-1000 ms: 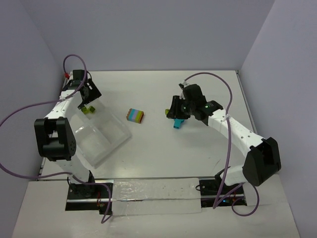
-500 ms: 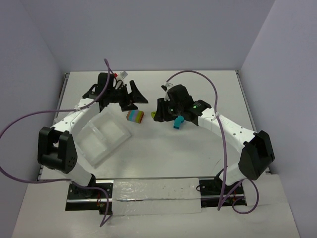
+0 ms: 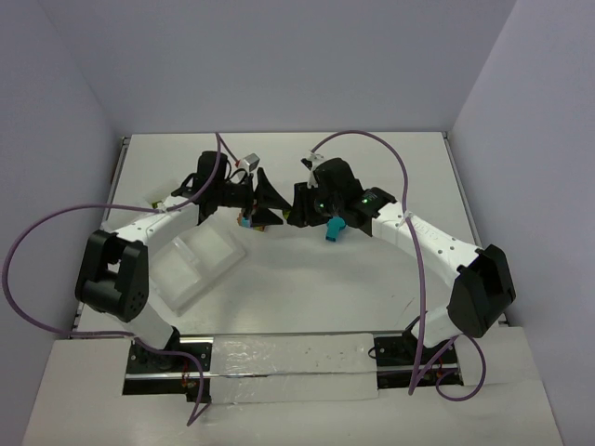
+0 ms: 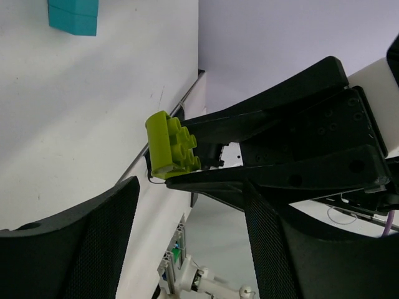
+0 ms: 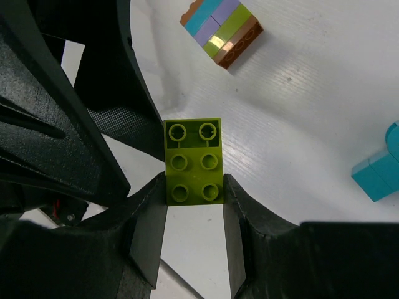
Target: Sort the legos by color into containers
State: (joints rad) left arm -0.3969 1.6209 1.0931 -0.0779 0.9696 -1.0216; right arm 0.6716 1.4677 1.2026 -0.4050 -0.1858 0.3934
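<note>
My right gripper (image 5: 192,187) is shut on a lime green brick (image 5: 192,162), studs facing its camera, and holds it above the table. In the top view the right gripper (image 3: 296,206) meets my left gripper (image 3: 273,203) at the table's middle. The left gripper (image 4: 187,243) is open and empty, its mesh pads (image 4: 68,249) spread just short of the lime brick (image 4: 171,144). A multicoloured stack (image 5: 221,31) lies on the table, mostly hidden under the left gripper in the top view (image 3: 246,221). A teal brick (image 3: 333,229) lies by the right gripper. The clear tray (image 3: 200,260) sits at the left.
The right arm's purple cable (image 3: 372,139) arcs over the far side of the table. The left arm's cable (image 3: 56,223) loops out past the table's left edge. Walls close in the table at the back and on both sides.
My left arm has swung right from the tray's far corner to the table's middle, its open fingers now facing the right gripper. The right gripper has shifted left with the lime brick.
</note>
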